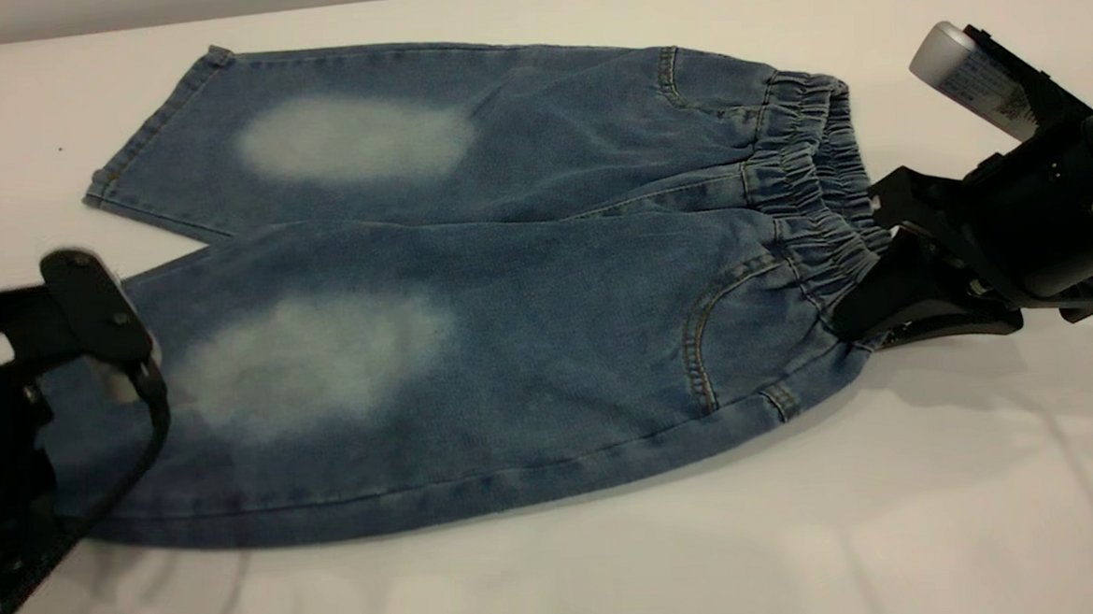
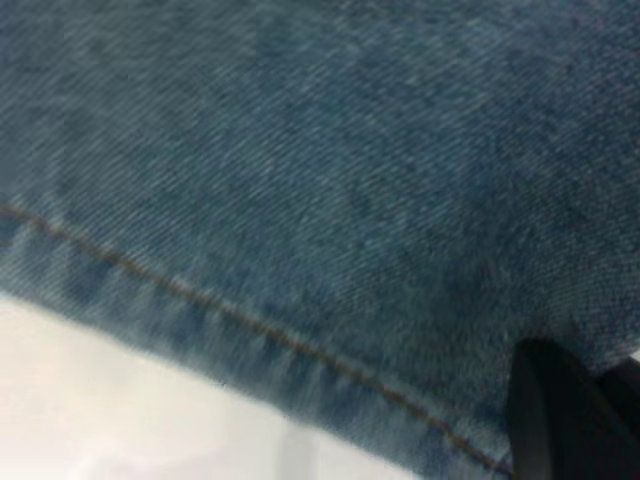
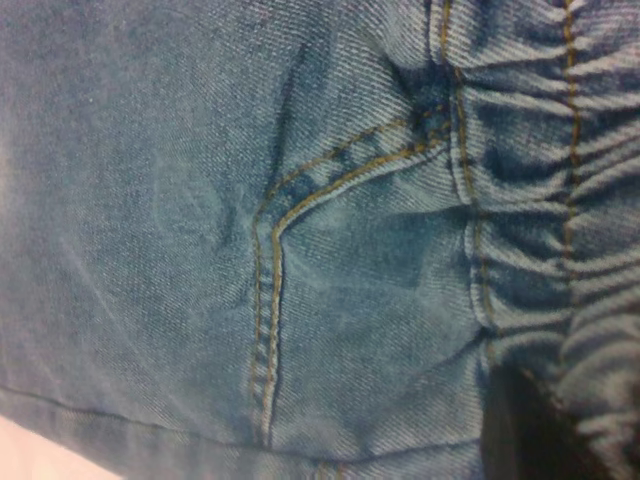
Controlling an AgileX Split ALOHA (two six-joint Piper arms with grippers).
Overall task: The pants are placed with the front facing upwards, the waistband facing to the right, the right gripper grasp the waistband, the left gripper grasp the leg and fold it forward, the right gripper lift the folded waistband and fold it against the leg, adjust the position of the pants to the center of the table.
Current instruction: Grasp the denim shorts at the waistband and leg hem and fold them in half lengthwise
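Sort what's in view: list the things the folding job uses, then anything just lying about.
In use:
- small blue denim pants
- their gathered elastic waistband
- white table
- left gripper at the leg hem
- right gripper at the waistband

Lying about:
- nothing else visible

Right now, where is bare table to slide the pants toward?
The table is bare along the near edge below the pants, and beyond the upper leg. Crowded at the waistband by the right claw, and at the near leg hem by the left claw.
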